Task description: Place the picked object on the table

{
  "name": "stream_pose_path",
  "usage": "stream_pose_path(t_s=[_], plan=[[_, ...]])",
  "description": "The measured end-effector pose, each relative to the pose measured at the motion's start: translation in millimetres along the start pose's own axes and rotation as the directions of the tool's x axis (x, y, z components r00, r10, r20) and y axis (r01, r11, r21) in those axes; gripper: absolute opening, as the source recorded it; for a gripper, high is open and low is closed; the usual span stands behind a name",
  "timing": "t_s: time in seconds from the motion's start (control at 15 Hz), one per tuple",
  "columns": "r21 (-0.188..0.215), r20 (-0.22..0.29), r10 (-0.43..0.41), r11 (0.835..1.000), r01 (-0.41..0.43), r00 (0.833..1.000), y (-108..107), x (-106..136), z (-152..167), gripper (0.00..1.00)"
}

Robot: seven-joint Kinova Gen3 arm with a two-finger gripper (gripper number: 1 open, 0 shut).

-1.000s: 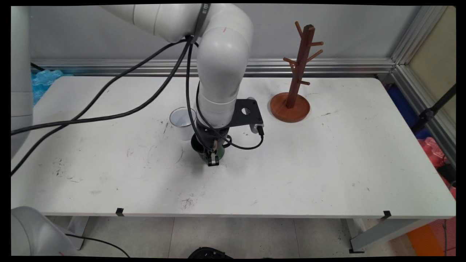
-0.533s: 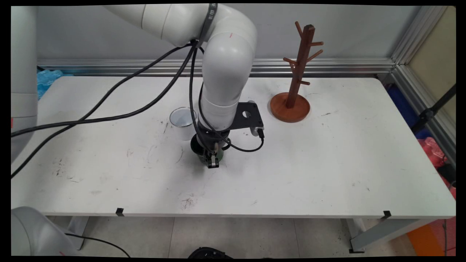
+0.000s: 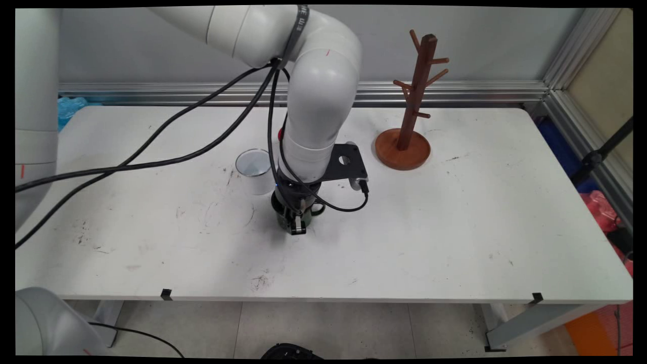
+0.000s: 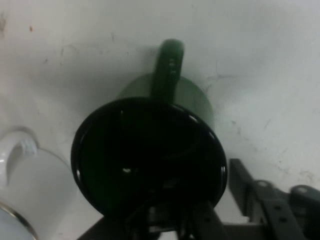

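A dark green mug (image 3: pixel 290 216) sits near the table's middle, its handle (image 3: pixel 318 208) pointing right. My gripper (image 3: pixel 297 226) comes straight down on it and is opening at its near wall, one finger inside and one outside. In the hand view the dark green mug (image 4: pixel 150 150) fills the centre, its handle (image 4: pixel 167 65) pointing away, and my gripper (image 4: pixel 210 197) is at the rim at the bottom centre. Close to the mug's left stands a white mug (image 3: pixel 254 169), whose rim and handle the hand view shows as the white mug (image 4: pixel 27 190).
A brown wooden mug tree (image 3: pixel 404 146) with bare pegs stands on its round base at the back right. Black cables (image 3: pixel 151 151) hang from the arm across the left half of the table (image 3: pixel 455 227). An aluminium rail runs along the wall behind.
My gripper has begun to open at the green mug. The white mug and the mug tree have stayed put.
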Motion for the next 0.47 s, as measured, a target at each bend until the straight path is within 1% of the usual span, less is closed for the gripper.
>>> stream_pose_path(t_s=[0.27,0.47], plan=[[-0.001,-0.008,-0.006,1.0,0.006,1.0,-1.1,1.9,1.4,1.0],[0.0,-0.026,-0.011,1.0,0.011,1.0,-3.1,1.6,1.2,1.0]])
